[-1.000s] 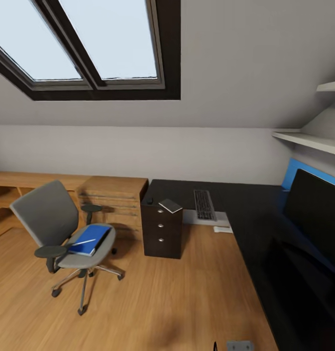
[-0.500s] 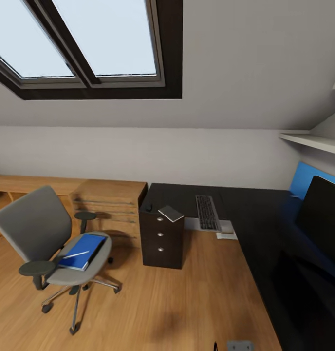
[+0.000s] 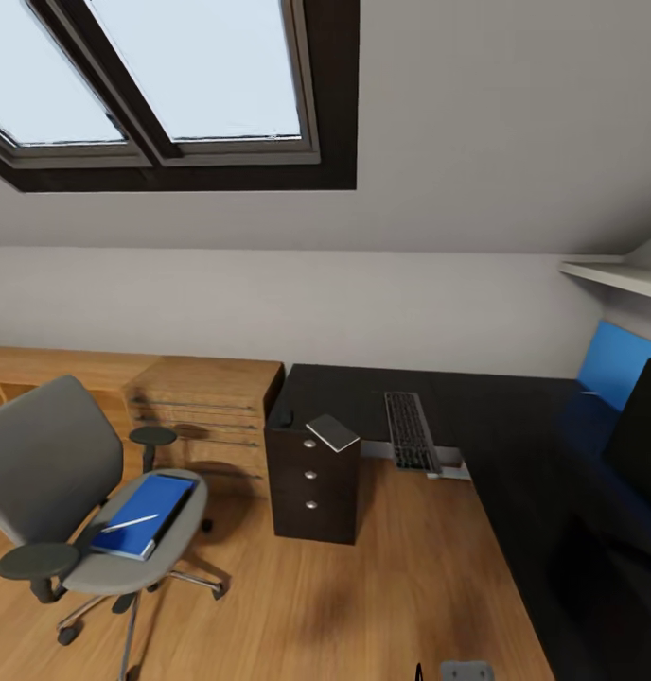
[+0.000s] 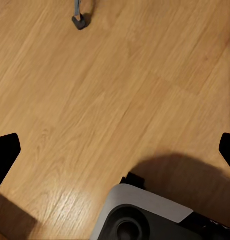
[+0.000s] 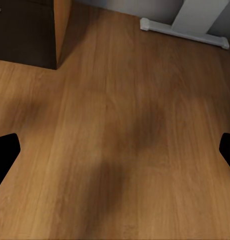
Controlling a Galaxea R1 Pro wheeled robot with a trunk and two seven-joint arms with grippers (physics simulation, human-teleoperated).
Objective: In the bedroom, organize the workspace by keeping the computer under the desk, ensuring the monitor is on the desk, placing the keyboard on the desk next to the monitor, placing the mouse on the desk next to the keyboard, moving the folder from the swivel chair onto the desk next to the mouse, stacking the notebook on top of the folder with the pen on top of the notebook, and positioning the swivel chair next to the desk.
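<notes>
From the head camera I saw the whole picture spread outward against the frames before, so my view had moved closer in and nothing in the room had moved. The grey upholstered swivel chair with black armrests [image 3: 65, 492] now sat nearer the left edge, well apart from the glossy black L-shaped desk [image 3: 515, 445]. The flat bright-blue folder [image 3: 144, 501] lay on its seat as before, with the slim white pen [image 3: 129, 522] resting across it. The thin grey notebook [image 3: 332, 432] lay tilted on the desk corner above the dark three-drawer unit [image 3: 313, 484], and the slim keyboard with black keys [image 3: 410, 430] lay on the desk just beside it, its near end over the edge. The wide black-screened monitor [image 3: 642, 435] had slipped mostly past the right edge, under the white wall shelf [image 3: 614, 276]. A low light-wood cabinet [image 3: 198, 407] stood between chair and desk.

In the left wrist view, the left gripper [image 4: 115, 150] had its black fingertips [image 4: 5, 152] spread wide over bare wood floor [image 4: 109, 90], holding nothing. The right gripper [image 5: 115, 152] was likewise spread wide and empty, near the white pedestal leg [image 5: 197, 17]
</notes>
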